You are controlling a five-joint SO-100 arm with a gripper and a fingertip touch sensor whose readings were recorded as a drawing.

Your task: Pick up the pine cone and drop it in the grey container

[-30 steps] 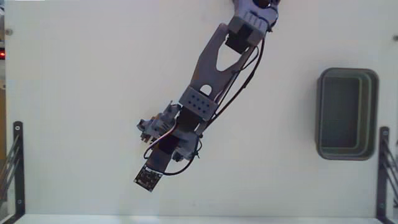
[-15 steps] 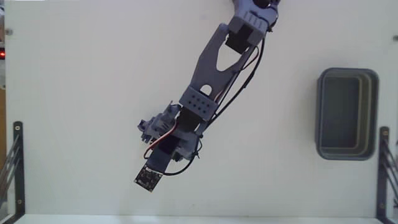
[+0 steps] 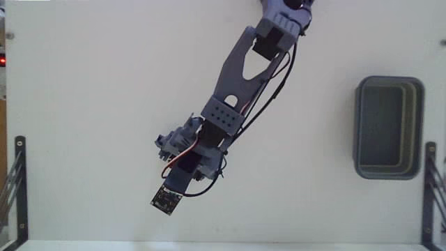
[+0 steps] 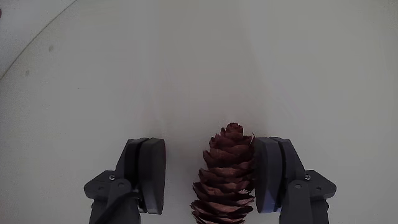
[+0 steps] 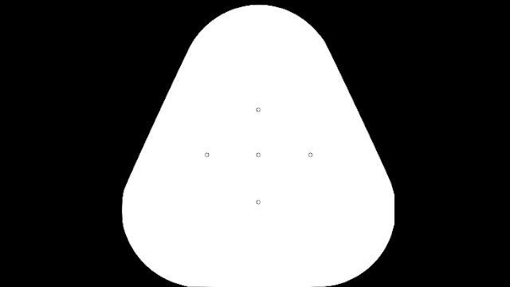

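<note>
Scaly brown pine cone (image 4: pixel 226 175) btwn open hand (image 4: pixel 211 175) fingers.

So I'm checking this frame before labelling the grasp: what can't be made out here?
- The pine cone: hidden under the arm in the fixed view; its lower end is cut off by the bottom edge in the wrist view.
- Contact: the cone sits against the right jaw with a gap to the left one; whether it is actually touched cannot be told.
- The grey container: outside the wrist view.
</note>
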